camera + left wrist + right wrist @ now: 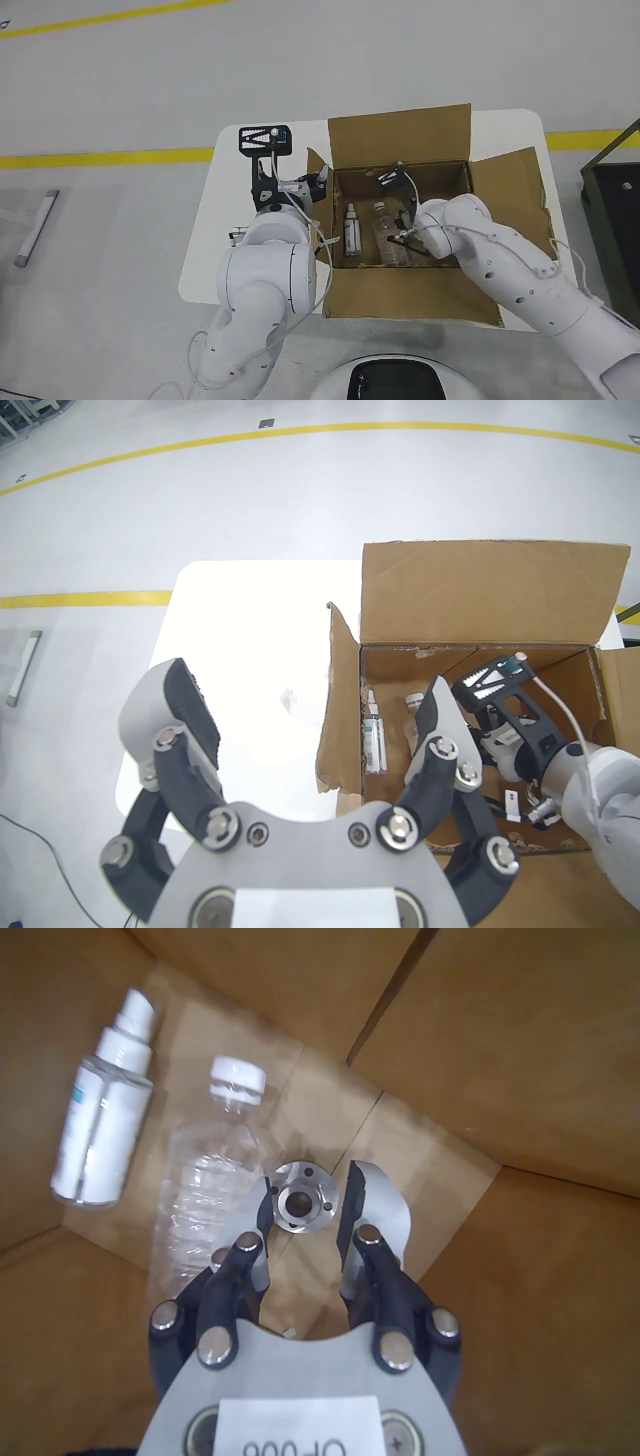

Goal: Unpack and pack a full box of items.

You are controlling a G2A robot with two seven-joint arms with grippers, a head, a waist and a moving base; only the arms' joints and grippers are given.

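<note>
Black-padded right gripper (pixel 310 1190) is down inside the cardboard box (pixel 400 135), jaws open, straddling a small metal flange (pixel 300 1203) that lies flat on the box floor. It's not clamped. There's a gap between the flange rim and one pad. The other pad overlaps the rim, and I can't tell if it's touching. Reads as having just let go of the flange to leave it in the box, so this is the pack phase and the box is being filled.

Seen from above, with 12 at the far flap:
- The clear water bottle (pixel 210 1188) lies on its side just beside the gripper at 9 o'clock, cap toward 12.
- The white spray bottle (pixel 102 1128) lies parallel past it, again at 9, near the box wall.
- Both are flat on the floor, so they'd want a grip across the body.
- The water bottle is close enough to the near finger that a closing jaw could nudge it. That's my guess.

Other arm: left gripper (pixel 307 695) hangs wide open and empty above the white surface (pixel 240 625), at 9 o'clock from the box, just outside its side flap. Probably kept clear so the right arm has the opening to itself.

Hard to see:
- From above, the right arm covers the 3 o'clock part of the box floor.
- A small white piece (pixel 512 802) sits by the right wrist in the box, and I can't identify it.
- A tiny clear scrap (pixel 287 700) on the surface is likewise unclear.
</note>
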